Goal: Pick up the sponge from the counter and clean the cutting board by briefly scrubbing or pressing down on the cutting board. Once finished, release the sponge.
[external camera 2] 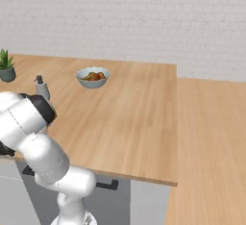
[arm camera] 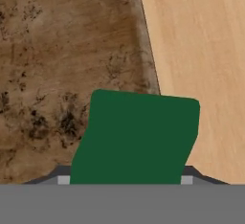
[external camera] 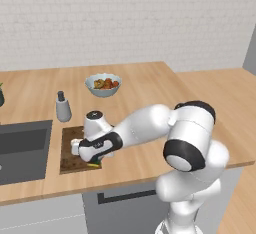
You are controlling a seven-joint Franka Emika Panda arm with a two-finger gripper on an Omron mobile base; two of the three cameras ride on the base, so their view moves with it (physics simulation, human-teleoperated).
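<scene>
Item one, nearest: my gripper [external camera: 89, 159], reached down low at the front edge of the desk [external camera: 145, 90]. From the hand view I read the fingers as clamped on the sponge [arm camera: 136, 139]; its dark green top sits between them, and the small grey finger tips [arm camera: 63, 180] show at either side of its near end. In the left base view a sliver of the sponge's yellow underside [external camera: 93, 165] peeks out under the hand.

Item two: the cutting board [external camera: 70, 150], dark brown and speckled, lying flat on the desk just right of the sink. The sponge is held over its front right corner, straddling the board's right edge, so part of it is above brown board [arm camera: 62, 60] and part above the light wood of the desk [arm camera: 201, 41]. I cannot tell whether the sponge is pressed onto the board or just above it.

Item three: the dark grey sink basin [external camera: 22, 150], set into the desk, left of the board.

Item four: a small grey dispenser bottle [external camera: 62, 107], upright, just behind the board's far left corner.

Item five: a pale blue bowl [external camera: 103, 85] holding reddish and yellow food, farther back, well apart from the board.

Item six, right base view: a small potted plant [external camera 2: 6, 66] at the far left of the desk, beyond the bottle.

Item seven, farthest: the white brick wall [external camera: 125, 18] behind the desk.
</scene>
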